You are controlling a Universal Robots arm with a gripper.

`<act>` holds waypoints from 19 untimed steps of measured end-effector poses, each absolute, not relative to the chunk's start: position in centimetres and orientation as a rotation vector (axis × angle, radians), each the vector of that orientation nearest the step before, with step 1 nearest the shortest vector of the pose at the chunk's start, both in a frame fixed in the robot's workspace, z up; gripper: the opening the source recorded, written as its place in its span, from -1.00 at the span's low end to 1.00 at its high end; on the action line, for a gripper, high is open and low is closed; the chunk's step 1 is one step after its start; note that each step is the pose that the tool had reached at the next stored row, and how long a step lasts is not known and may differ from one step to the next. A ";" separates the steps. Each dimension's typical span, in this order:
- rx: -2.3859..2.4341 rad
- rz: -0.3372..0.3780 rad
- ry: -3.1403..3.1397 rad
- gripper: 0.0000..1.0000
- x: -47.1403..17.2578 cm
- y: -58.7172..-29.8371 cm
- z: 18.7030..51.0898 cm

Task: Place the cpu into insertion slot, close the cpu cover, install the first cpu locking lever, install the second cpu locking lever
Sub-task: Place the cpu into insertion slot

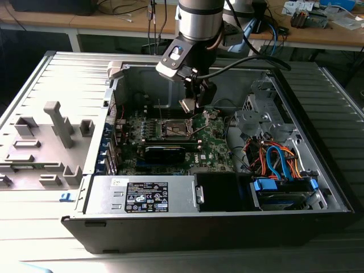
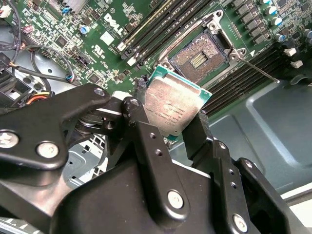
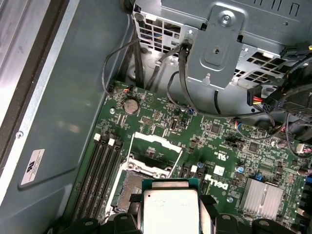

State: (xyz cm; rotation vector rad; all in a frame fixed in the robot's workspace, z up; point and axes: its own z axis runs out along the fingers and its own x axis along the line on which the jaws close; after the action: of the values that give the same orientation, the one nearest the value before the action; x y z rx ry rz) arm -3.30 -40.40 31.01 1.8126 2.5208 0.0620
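gripper (image 1: 191,104) clenched on the cpu (image 2: 170,103) by two edges, chip tilted and in the air, upper centre of the exterior view. slot (image 2: 199,57) just beyond it, bare, pins showing, with the cover (image 3: 157,140) swung up.

The ribbed grey table (image 1: 34,85) carries an open computer case (image 1: 199,227), laid on its side directly beneath the gripper (image 1: 191,106). Well to the exterior view's left of the gripper lies a grey fixture plate (image 1: 40,153) with upright blocks, with a small blue piece (image 1: 65,197) beside it.
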 end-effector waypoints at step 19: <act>1.878 0.060 2.471 0.09 -3.3 -40.4 30.9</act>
State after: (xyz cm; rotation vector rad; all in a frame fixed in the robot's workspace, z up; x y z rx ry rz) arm -3.30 -40.40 30.92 1.8784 2.4710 0.0604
